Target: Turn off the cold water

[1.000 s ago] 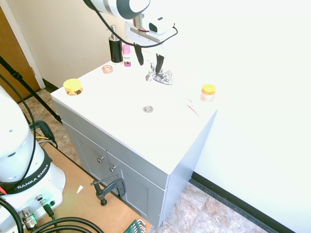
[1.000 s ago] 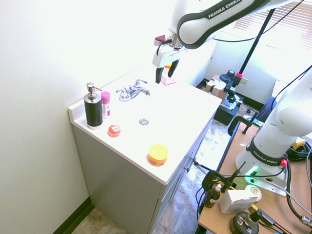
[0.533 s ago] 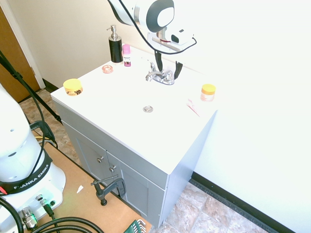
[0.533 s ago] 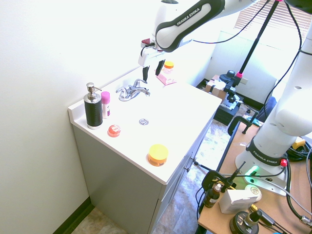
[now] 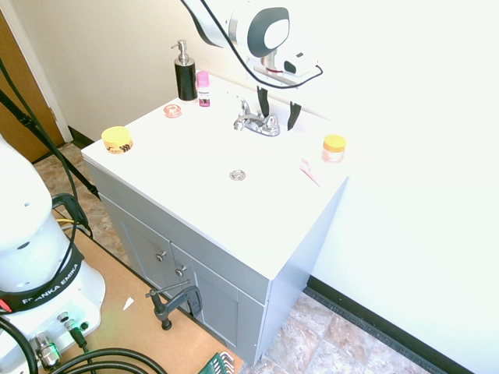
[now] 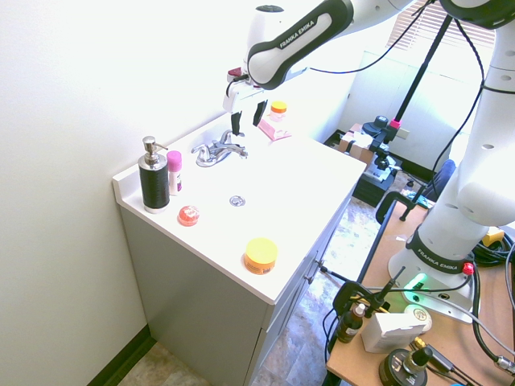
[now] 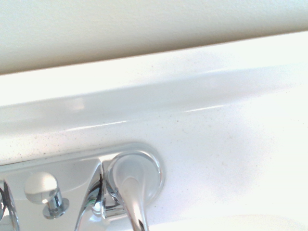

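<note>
The gripper (image 5: 278, 122) is positioned at the right end of the faucet (image 5: 253, 122), fingers spread and clamped on nothing. The cold lever (image 7: 133, 190) is the chrome handle at that end, close to one finger; contact cannot be confirmed from here. No running water can be made out, so the lever's present setting is uncertain.

Likely faults and causes:

1. Missed engagement. If the fingers descend offset toward the wall or the open counter (image 6: 298, 173), they may close beside the lever or slide over its smooth chrome.
2. Wrong direction. A push the wrong way would open the valve further or load it against its stop.
3. Collision. The spout (image 6: 233, 149) stands just beside the lever; a wide sweep toward it could jam a finger between the two.
4. Excess depth. Fingertips driven too low may strike the faucet base or the counter.
5. Incomplete closure. A short stroke, or a slip partway, could leave the valve partly open.

The yellow-lidded jar (image 5: 334, 148) stands clear of the faucet; only a wide outward swing should threaten it.
</note>
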Motion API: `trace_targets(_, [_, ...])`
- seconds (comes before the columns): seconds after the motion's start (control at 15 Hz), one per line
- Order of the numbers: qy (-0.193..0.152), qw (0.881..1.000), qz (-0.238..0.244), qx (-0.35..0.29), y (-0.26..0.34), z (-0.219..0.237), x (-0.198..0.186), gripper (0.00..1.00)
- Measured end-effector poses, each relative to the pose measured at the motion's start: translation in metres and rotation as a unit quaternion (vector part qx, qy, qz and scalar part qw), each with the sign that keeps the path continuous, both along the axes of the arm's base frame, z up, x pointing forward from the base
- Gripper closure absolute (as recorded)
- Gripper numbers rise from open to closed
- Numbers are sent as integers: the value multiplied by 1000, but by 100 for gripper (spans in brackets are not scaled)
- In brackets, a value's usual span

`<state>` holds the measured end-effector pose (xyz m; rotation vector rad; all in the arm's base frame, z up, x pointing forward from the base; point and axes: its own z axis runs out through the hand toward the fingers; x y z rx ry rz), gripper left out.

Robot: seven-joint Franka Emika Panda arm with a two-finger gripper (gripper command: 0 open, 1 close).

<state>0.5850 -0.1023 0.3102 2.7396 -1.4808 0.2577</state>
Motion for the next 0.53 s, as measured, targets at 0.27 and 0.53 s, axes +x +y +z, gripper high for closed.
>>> trace_targets(0.27, [1,1000,-2,-14,-15,0,-1,0])
trace_targets(0.53, [-11,1000,-6,-28,-19,5,15,0])
